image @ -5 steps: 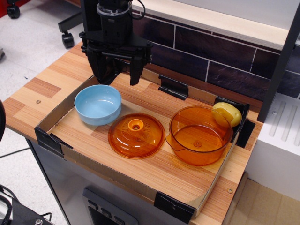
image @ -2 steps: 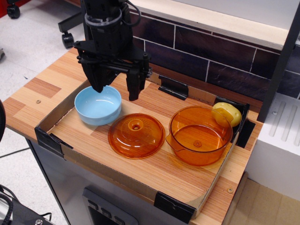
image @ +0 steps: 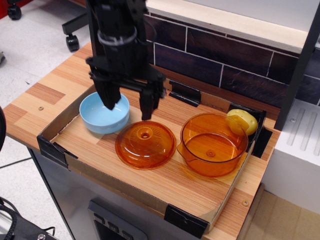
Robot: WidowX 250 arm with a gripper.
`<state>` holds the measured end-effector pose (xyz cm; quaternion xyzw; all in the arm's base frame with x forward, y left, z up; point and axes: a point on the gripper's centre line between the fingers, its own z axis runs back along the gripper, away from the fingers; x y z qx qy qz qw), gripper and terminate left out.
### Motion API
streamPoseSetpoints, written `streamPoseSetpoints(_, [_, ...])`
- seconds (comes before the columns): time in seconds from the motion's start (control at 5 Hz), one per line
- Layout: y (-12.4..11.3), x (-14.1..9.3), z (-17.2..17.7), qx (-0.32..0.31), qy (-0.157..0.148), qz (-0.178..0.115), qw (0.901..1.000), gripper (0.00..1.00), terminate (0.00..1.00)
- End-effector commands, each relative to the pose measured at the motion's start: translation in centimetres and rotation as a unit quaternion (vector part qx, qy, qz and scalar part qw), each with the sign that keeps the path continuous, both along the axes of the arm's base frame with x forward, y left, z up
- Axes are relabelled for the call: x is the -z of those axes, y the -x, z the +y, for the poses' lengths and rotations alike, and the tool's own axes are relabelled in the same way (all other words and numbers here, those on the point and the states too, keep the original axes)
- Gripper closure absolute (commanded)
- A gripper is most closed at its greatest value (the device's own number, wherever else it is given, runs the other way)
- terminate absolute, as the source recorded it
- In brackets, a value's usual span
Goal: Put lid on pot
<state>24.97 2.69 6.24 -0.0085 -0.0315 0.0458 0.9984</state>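
The transparent orange lid (image: 145, 144) lies flat on the wooden tray floor, knob up, in the middle. The deeper transparent orange pot (image: 213, 145) stands just right of it, open and empty, almost touching it. My black gripper (image: 128, 109) hangs open above the gap between the blue bowl and the lid, up and left of the lid's knob. One finger (image: 109, 100) is over the bowl, the other finger (image: 146, 107) is over the lid's far edge. It holds nothing.
A light-blue bowl (image: 102, 114) sits left of the lid. A yellow object (image: 242, 121) rests in the far right corner behind the pot. A low cardboard rim with black corner clips (image: 186, 220) borders the tray. A dark tiled wall (image: 225, 55) stands behind.
The gripper has moved forward and down, from behind the bowl toward the lid, staying open. Lid, pot and bowl have not moved.
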Motion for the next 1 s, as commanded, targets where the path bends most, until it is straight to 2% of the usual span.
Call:
streamPoseSetpoints(0.0, [-0.4, 1.5, -0.7, -0.003, -0.002, -0.01, 0.9999, 0.0, 0.0])
streamPoseSetpoints(0.4, [0.3, 3.0, -1.5, -0.003, -0.002, -0.025, 0.9997, 0.0, 0.0])
streamPoseSetpoints(0.8, [-0.7, 3.6, -1.4, -0.023, -0.004, -0.011, 0.9997, 0.0, 0.0])
